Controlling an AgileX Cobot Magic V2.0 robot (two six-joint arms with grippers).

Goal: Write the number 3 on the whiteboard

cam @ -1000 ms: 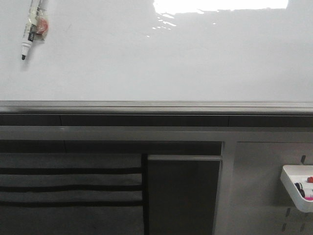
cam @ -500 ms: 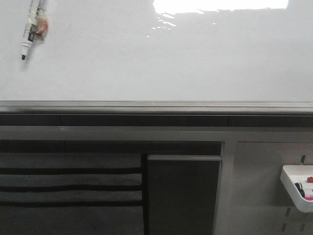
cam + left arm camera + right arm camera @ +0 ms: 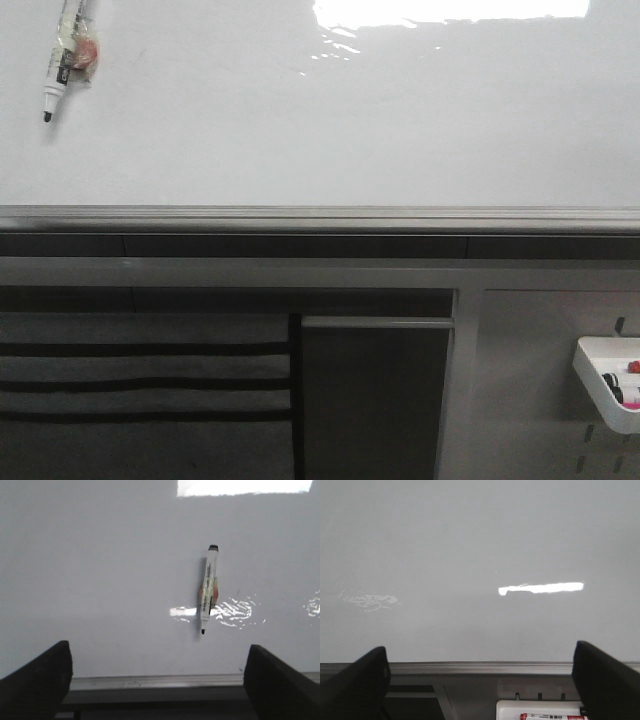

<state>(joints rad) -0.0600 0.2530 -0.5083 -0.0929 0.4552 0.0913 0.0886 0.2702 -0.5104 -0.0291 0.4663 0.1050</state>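
The whiteboard fills the upper half of the front view, glossy white with a grey edge rail along its bottom. It bears no number 3. A white marker hangs on the board at the upper left, uncapped, black tip down. It also shows in the left wrist view. My left gripper is open and empty, back from the board below the marker. My right gripper is open and empty, facing a bare part of the whiteboard. Neither gripper shows in the front view.
A small white plastic tray with pens hangs on the grey panel at the lower right, also in the right wrist view. Dark panels and slats lie under the rail. Glare patches mark the board's top.
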